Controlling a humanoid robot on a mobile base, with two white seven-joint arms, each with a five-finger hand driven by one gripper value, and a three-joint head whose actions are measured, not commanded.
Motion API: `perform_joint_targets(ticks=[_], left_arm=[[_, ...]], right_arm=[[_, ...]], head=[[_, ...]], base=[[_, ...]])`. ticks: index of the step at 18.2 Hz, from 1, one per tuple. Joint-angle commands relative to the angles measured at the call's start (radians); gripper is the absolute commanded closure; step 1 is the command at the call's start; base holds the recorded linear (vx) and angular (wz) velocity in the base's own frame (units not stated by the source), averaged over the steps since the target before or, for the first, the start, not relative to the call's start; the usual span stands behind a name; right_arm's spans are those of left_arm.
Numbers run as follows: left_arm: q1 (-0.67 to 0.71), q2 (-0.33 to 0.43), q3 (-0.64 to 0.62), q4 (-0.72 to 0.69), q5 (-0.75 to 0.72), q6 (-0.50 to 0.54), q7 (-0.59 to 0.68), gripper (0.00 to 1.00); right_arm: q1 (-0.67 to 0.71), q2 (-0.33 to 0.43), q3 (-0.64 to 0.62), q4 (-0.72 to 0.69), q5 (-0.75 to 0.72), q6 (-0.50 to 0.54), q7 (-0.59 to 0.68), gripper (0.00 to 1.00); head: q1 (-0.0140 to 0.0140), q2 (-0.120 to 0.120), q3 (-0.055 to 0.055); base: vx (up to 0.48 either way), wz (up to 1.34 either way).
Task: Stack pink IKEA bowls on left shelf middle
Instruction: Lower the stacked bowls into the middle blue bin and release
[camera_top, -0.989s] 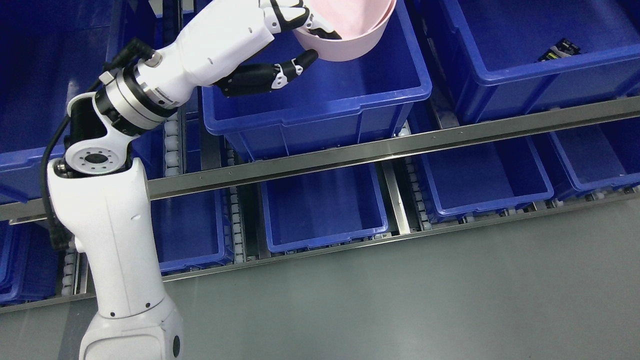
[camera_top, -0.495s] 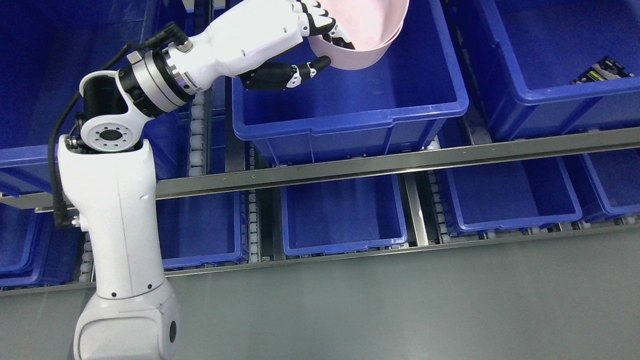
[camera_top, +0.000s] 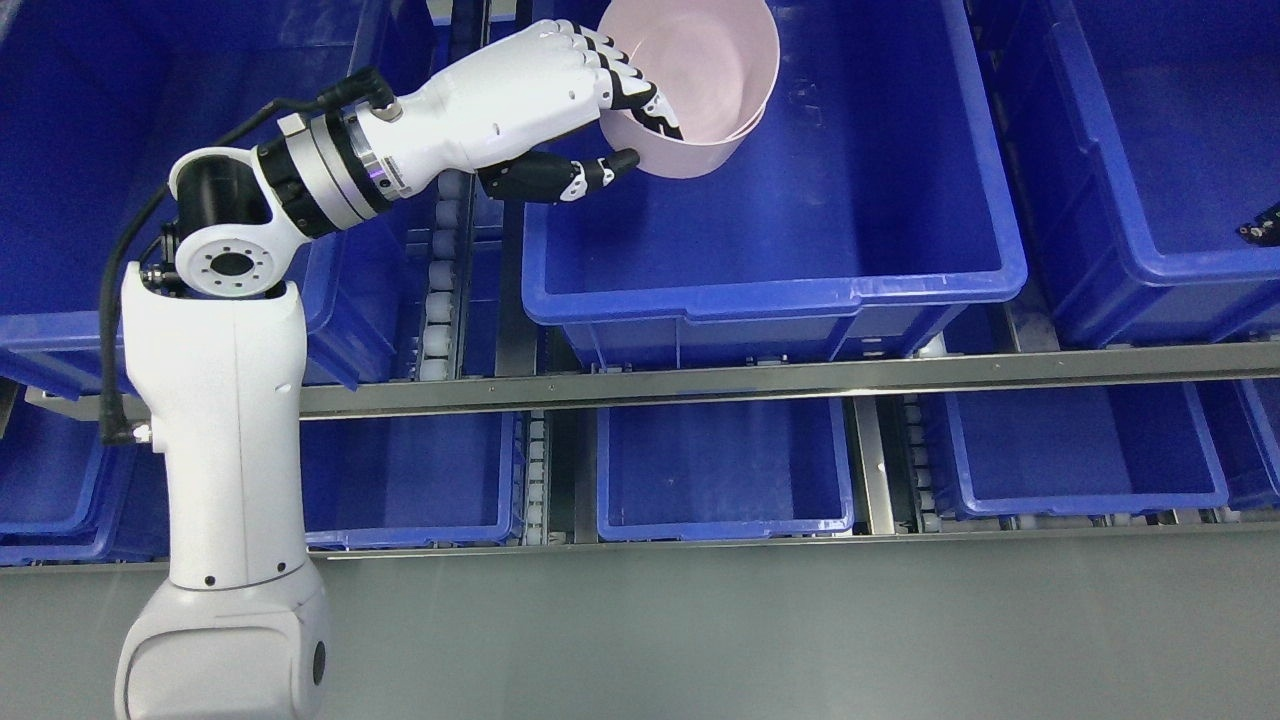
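Note:
A pink bowl (camera_top: 700, 80) hangs tilted over the far left part of a large blue bin (camera_top: 770, 300) on the upper shelf level. My left hand (camera_top: 625, 130) is shut on the bowl's near rim, fingers inside the wall and the dark thumb under it. A second pink edge shows at the bowl's lower right, as if two bowls are nested. The white left arm (camera_top: 230, 400) rises from the lower left. No right arm shows.
More blue bins stand to the left (camera_top: 150, 150) and right (camera_top: 1180, 150) on the same level, and smaller ones (camera_top: 720, 470) on the level below. A metal rail (camera_top: 800, 378) runs along the shelf front. Grey floor (camera_top: 750, 630) lies below. A dark item (camera_top: 1262, 224) peeks in at the right edge.
The whole picture has shifted, so the camera moved. The bowl, earlier cut off by the top edge, now shows more, though not fully, still held over the bin.

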Motion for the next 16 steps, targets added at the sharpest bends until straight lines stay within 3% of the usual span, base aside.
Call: perform_joint_targets(ticks=[1,3,9,14,16], left_arm=[[-0.007,-0.001,-0.078,0.088,-0.012,0.000,0.004,0.86],[-0.014,-0.047,-0.092,0.114,-0.017,0.000,0.004,0.86],[-0.017,-0.094,-0.118,0.173,-0.047,0.000,0.006,0.86],[0.012,-0.095,-0.130,0.180,-0.047,0.000,0.009,0.81],[0.013,-0.094,-0.124,0.185,-0.047,0.000,0.010,0.72]], right_arm=[[0.000,-0.017,-0.005,-0.017,-0.002,0.000,0.000,0.00],[0.000,-0.017,-0.005,-0.017,-0.002,0.000,0.000,0.00],[0.000,-0.017,-0.005,-0.017,-0.002,0.000,0.000,0.00],[0.000,-0.017,-0.005,-0.017,-0.002,0.000,0.000,0.00],[0.000,-0.017,-0.005,-0.017,-0.002,0.000,0.000,0.00]], head=[[0.0000,0.000,0.000],[0.0000,0.000,0.000],[0.0000,0.000,0.000],[0.0000,0.000,0.000],[0.0000,0.000,0.000]], base=[[0.112,0.02],[0.136,-0.05],[0.093,-0.06],[0.019,-0.01],[-0.017,0.00]])
